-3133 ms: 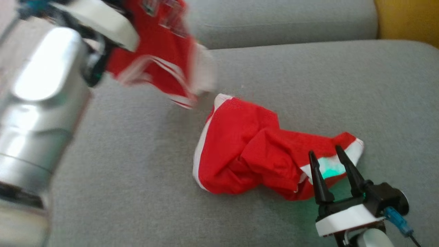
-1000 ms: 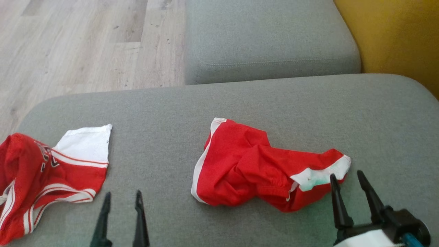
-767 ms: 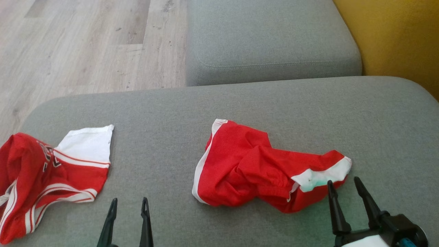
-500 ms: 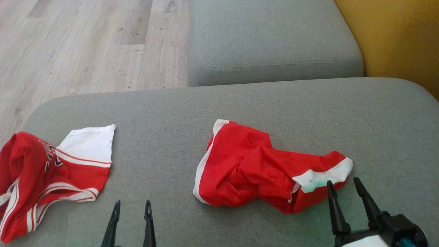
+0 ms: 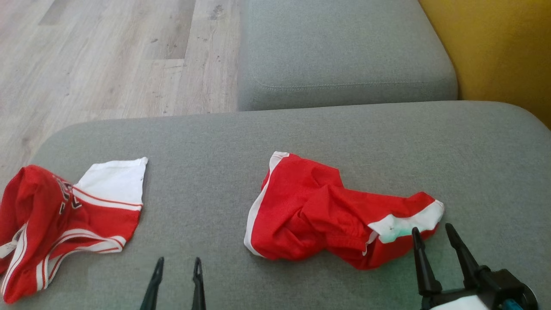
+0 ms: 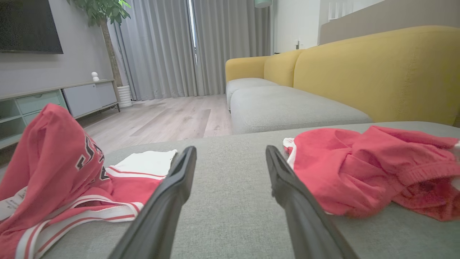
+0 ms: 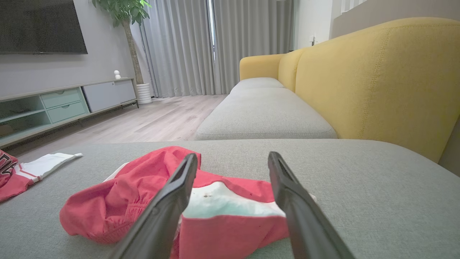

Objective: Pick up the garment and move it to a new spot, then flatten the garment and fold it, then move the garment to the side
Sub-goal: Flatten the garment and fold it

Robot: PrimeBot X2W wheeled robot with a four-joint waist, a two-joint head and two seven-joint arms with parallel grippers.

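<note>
While both pairs of fingers are being held wide apart, nothing is being gripped between them; the left gripper (image 5: 178,259) is being held low over a bare stretch of the grey seat cushion (image 5: 206,137), with its fingertips lying between the two garments and clear of both; the right gripper (image 5: 432,228) is being held at the near right end of the red shorts (image 5: 318,206), its fingers straddling the white hem in the right wrist view, where a green glow is being cast on the white cloth; whether those fingertips are touching the fabric cannot be told. The red shorts are lying crumpled near the middle of the cushion, the white side stripe being turned toward the left gripper; the red jersey (image 5: 56,215) is lying bunched at the cushion's left edge, a white panel being shown at its far corner and dark lettering on its raised fold; it is lying well apart from the shorts. Beyond the cushion, a second grey cushion (image 5: 344,47), a yellow backrest (image 5: 499,43) and a wooden floor (image 5: 107,56) are being shown.
</note>
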